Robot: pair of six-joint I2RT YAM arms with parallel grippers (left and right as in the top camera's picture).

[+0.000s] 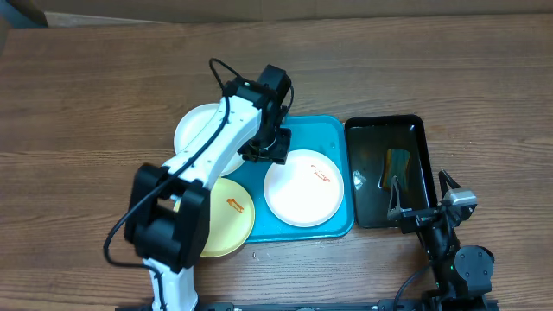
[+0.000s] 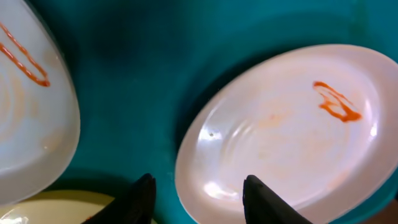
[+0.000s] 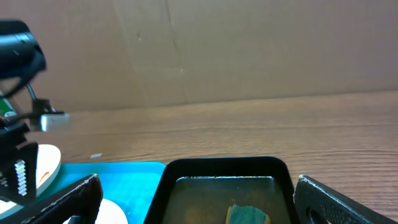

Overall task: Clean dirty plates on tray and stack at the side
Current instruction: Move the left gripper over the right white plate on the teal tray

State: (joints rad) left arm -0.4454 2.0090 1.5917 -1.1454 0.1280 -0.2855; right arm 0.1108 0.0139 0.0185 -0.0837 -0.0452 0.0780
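Note:
The turquoise tray [image 1: 324, 130] holds a white plate [image 1: 302, 187] with a red-orange smear. A second smeared white plate [image 1: 200, 134] overlaps the tray's left rim, and a pale yellow plate [image 1: 226, 216] lies at its lower left. My left gripper [image 1: 270, 154] hangs between the two white plates. In the left wrist view the left gripper [image 2: 199, 182] stands open astride the rim of the white plate [image 2: 292, 124], one finger over the tray [image 2: 155, 62], the other over the plate. My right gripper [image 1: 421, 188] is open and holds nothing.
A black glossy tray [image 1: 384, 122] with murky liquid and a green-and-yellow sponge [image 1: 397, 164] sits right of the turquoise tray. The right gripper [image 3: 199, 208] hovers at its near end. A cardboard wall [image 3: 249, 50] backs the wooden table [image 1: 104, 95].

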